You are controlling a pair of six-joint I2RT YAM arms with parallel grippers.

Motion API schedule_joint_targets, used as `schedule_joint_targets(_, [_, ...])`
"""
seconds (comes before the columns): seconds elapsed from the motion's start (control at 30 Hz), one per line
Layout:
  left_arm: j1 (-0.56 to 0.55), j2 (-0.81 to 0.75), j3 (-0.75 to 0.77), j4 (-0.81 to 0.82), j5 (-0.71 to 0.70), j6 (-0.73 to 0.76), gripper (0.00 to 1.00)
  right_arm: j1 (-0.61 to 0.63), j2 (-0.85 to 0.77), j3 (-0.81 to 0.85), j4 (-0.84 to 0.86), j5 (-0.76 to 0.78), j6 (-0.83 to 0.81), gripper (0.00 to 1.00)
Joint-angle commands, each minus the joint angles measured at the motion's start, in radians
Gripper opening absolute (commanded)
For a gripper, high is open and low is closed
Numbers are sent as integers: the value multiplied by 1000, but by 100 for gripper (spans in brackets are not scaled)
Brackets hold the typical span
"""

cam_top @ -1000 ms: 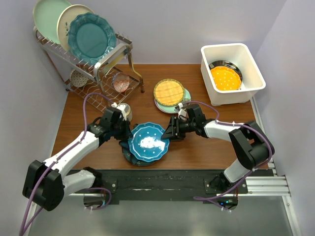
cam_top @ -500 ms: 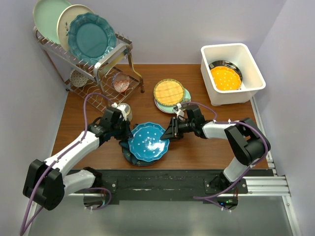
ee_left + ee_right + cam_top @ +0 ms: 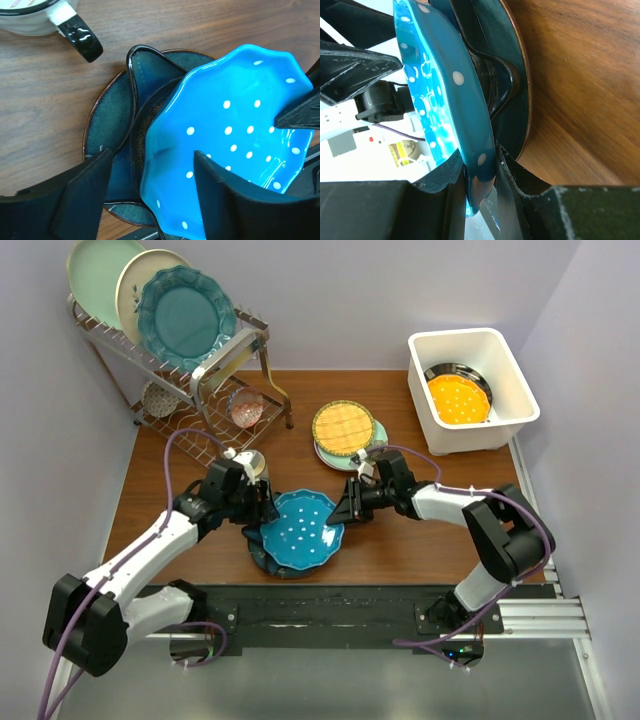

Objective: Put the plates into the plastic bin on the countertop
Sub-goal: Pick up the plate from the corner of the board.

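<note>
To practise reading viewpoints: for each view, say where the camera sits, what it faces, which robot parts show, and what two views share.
Top external: above, behind the robot, looking down on the countertop; both arms, left gripper and right gripper flanking the blue dotted plate.
Left wrist: on the left wrist, looking down past its open fingers at that plate.
Right wrist: on the right wrist, looking along its fingers pinching the plate's rim.
Shared: both wrist views show the dark teal plate underneath.
</note>
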Motion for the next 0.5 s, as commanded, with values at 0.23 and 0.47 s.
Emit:
schedule_joint_targets(0.23, [-5,-74,51,-27,-68,5,80,3,-100,79,-114,-8,-61,6])
schedule_joint_targets(0.47, [-5,-82,57,-27,-75,5,80,4,-146,113,-172,-4,-80,5])
